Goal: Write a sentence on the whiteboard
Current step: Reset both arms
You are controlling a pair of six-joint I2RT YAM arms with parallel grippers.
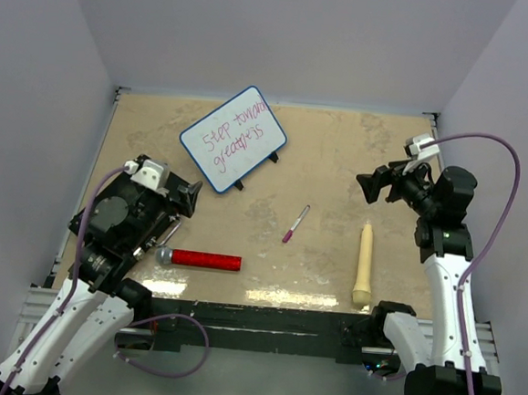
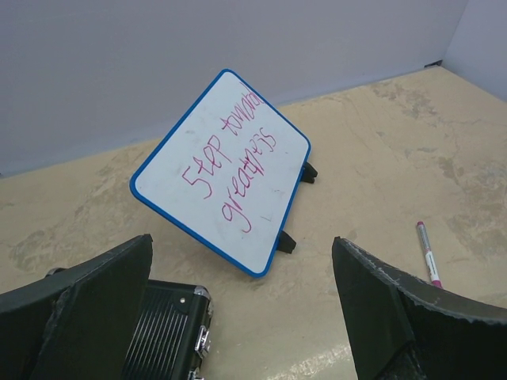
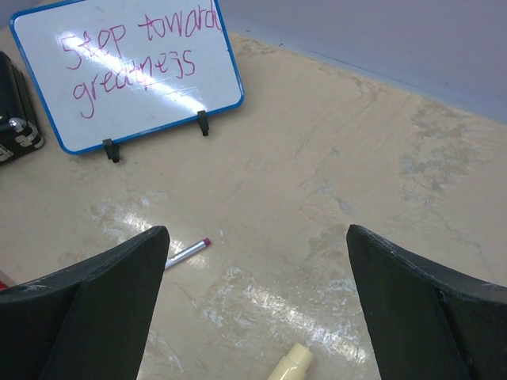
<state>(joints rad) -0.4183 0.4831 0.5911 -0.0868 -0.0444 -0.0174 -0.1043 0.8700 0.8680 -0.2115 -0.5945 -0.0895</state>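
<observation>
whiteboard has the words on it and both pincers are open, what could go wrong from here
1. The left pincer hangs open close to the whiteboard, which stands propped at a tilt; a careless swing could tip it or smear the sentence.
2. The pen lies loose; a passing arm could roll it away.

**Top view.** We look steeply down from high above the near edge, far enough back to take in the whole mottled beige desk (image 1: 340,158).

**Left wrist view.** We sit low behind the left hand (image 2: 242,253), facing the pale grey far wall (image 2: 158,63), close to the small white blue-rimmed whiteboard (image 2: 222,170).

**Right wrist view.** From behind the right hand (image 3: 257,237) we face leftward across the desk, farther from the whiteboard.

All three views share the whiteboard and the slim white pink-capped pen (image 1: 296,224).
</observation>
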